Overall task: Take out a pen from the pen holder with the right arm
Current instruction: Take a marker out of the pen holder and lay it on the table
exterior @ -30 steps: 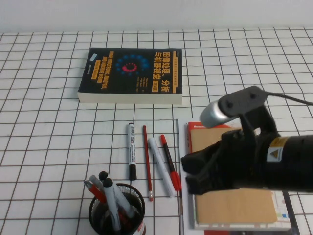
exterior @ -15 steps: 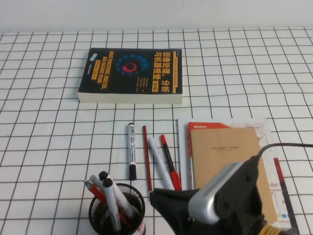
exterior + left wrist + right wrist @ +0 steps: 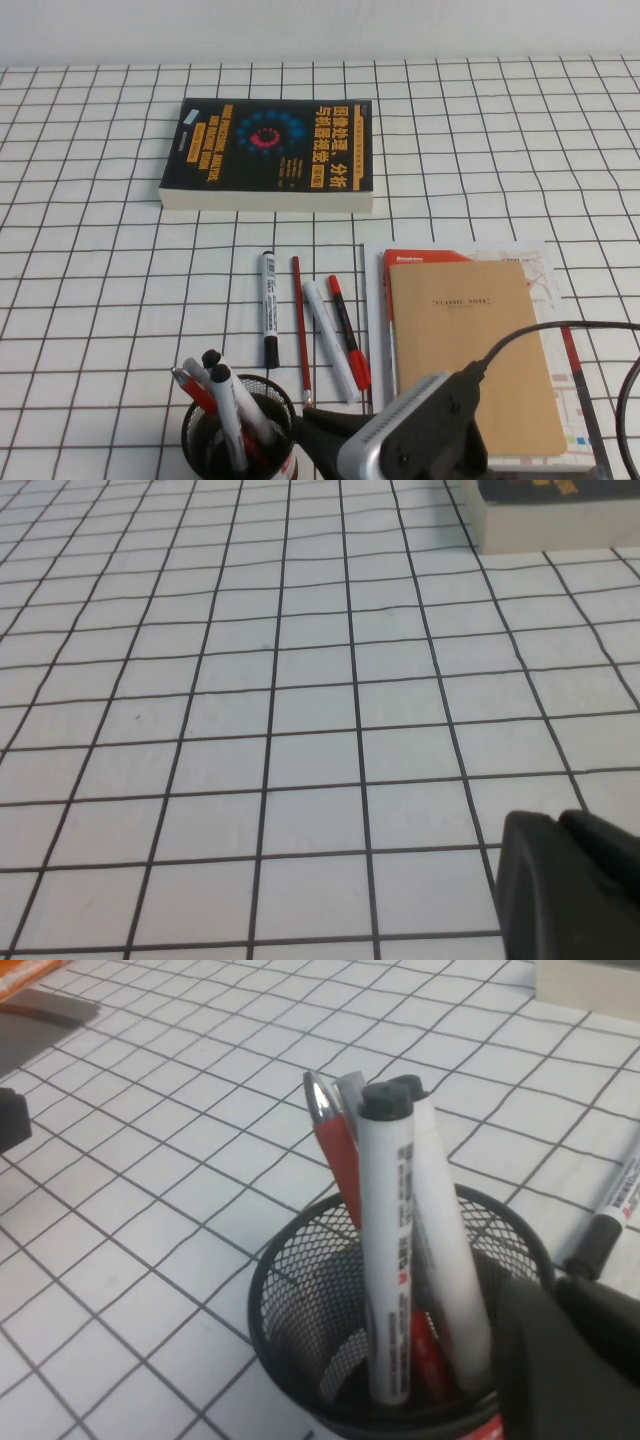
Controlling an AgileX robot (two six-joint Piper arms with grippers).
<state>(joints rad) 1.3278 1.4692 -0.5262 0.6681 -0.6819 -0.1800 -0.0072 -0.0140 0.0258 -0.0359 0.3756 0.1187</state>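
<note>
**A:** Quick one: where's the pen?

**B:** In the pen holder [image 3: 300, 1310], black mesh cup at the near edge of the table [image 3: 100, 300]. Several pens are bunched up in it, leaning together: a white marker [image 3: 385, 1240] with a black cap, a red pen [image 3: 335, 1150] behind it and another white one touching it. None are out yet.

**A:** Right claw?

**B:** The right gripper [image 3: 318, 432] is low, just beside the cup's rim on the notebook [image 3: 465, 350] side. Its jaws are spread open with nothing between them.

**A:** Risks?

**B:** I see three. If I go in without lining up the jaws, they'll just jab the caps and could tip the cup, which looks light. The pens also touch each other, so a wide grab may pinch two at once, or drag a neighbour out. And I'm coming in from the side, so if I bump the rim or pull at a slant, the holder comes along.

**A:** Anything else nearby?

**B:** There are loose pens [image 3: 330, 340] on the cloth just beyond the cup, and picking one of those would be the wrong pick. The book [image 3: 268, 153] is well clear.

**A:** Left arm?

**B:** The left gripper [image 3: 570, 880] is parked over bare grid cloth, well away. I can't tell its state.
</note>
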